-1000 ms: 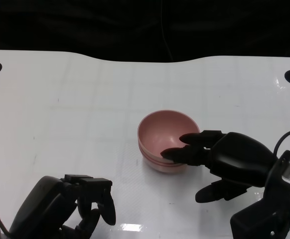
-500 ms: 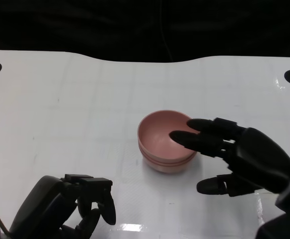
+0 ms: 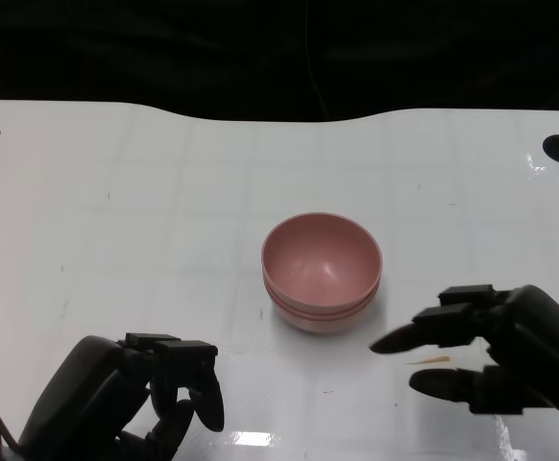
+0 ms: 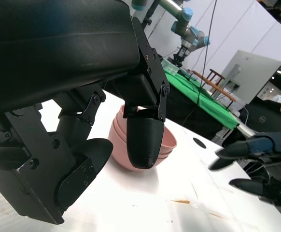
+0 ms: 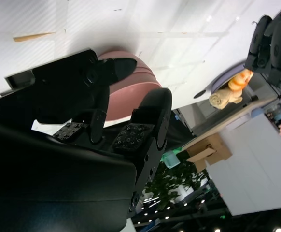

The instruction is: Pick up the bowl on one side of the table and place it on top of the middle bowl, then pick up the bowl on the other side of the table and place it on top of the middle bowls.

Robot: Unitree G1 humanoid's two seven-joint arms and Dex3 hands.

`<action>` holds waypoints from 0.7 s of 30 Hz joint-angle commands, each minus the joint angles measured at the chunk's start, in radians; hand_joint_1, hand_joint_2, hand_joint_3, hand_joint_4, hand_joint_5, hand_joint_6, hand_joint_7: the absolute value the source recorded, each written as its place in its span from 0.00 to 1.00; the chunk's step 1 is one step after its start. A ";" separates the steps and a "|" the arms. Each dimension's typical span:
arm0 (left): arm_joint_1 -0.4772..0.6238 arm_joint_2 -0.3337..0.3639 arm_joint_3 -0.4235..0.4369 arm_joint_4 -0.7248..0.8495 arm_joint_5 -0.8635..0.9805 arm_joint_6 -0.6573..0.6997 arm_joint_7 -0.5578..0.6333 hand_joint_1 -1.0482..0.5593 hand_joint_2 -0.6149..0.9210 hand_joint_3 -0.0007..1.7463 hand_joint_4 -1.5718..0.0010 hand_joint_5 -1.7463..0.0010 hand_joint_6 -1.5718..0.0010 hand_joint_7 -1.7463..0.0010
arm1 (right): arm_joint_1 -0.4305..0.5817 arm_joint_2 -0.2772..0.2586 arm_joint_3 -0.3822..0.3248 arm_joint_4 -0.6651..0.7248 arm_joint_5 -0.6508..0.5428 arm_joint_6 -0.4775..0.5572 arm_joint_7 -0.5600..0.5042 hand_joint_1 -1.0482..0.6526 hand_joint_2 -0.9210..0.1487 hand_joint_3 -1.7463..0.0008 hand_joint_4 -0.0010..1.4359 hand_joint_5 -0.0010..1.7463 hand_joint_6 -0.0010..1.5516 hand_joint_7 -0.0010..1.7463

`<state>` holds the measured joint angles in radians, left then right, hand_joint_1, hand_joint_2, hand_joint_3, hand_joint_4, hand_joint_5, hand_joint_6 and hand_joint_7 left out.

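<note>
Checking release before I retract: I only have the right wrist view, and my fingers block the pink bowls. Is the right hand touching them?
Observer: No. In the head view the right hand is open and apart from the pink bowl stack, off to its right.
Operator: Any bowl out at the sides?
Observer: The head view shows bowls on the white table only in that middle stack.
Operator: And the left hand?
Observer: The left hand is near the table's front edge, fingers curled, holding nothing.
</note>
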<state>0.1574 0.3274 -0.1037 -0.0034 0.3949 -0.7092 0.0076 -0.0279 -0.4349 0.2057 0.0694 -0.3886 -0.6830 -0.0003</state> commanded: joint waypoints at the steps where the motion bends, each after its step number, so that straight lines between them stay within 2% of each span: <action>1: 0.001 0.012 0.007 0.003 -0.002 0.001 -0.006 0.67 0.48 0.93 0.41 0.07 0.42 0.21 | 0.035 0.007 -0.030 -0.022 0.063 -0.009 0.017 0.63 0.53 0.42 0.60 0.70 0.64 0.35; 5: 0.001 0.012 0.007 0.005 -0.003 -0.003 -0.004 0.68 0.48 0.93 0.41 0.07 0.42 0.22 | 0.066 0.019 -0.048 -0.043 0.096 -0.004 0.029 0.68 0.59 0.33 0.60 0.80 0.62 0.48; 8: 0.002 0.014 0.007 0.010 -0.008 -0.004 -0.006 0.68 0.49 0.93 0.41 0.07 0.42 0.22 | 0.062 0.049 -0.058 0.007 0.116 -0.065 0.008 0.73 0.64 0.27 0.61 0.79 0.62 0.53; 10: 0.004 0.015 0.008 0.008 -0.008 0.001 -0.008 0.68 0.49 0.93 0.41 0.07 0.42 0.22 | 0.057 0.067 -0.065 0.030 0.123 -0.080 0.006 0.75 0.69 0.19 0.63 0.83 0.62 0.59; 14: 0.005 0.013 0.010 0.010 -0.014 0.010 -0.010 0.69 0.48 0.93 0.41 0.07 0.42 0.22 | 0.028 0.078 -0.065 0.111 0.153 -0.115 0.035 0.81 0.69 0.10 0.66 0.90 0.63 0.67; 17: 0.005 0.013 0.010 0.011 -0.018 0.014 -0.012 0.70 0.48 0.94 0.41 0.07 0.42 0.23 | 0.010 0.080 -0.066 0.153 0.152 -0.123 0.048 0.79 0.71 0.07 0.68 0.97 0.63 0.71; 21: 0.004 0.016 0.010 0.017 -0.024 0.014 -0.016 0.70 0.48 0.94 0.42 0.06 0.42 0.22 | -0.005 0.084 -0.066 0.187 0.145 -0.136 0.054 0.78 0.76 0.04 0.70 0.98 0.62 0.79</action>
<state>0.1583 0.3280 -0.1029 0.0024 0.3843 -0.7037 0.0032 -0.0256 -0.3496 0.1526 0.2438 -0.2501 -0.8038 0.0487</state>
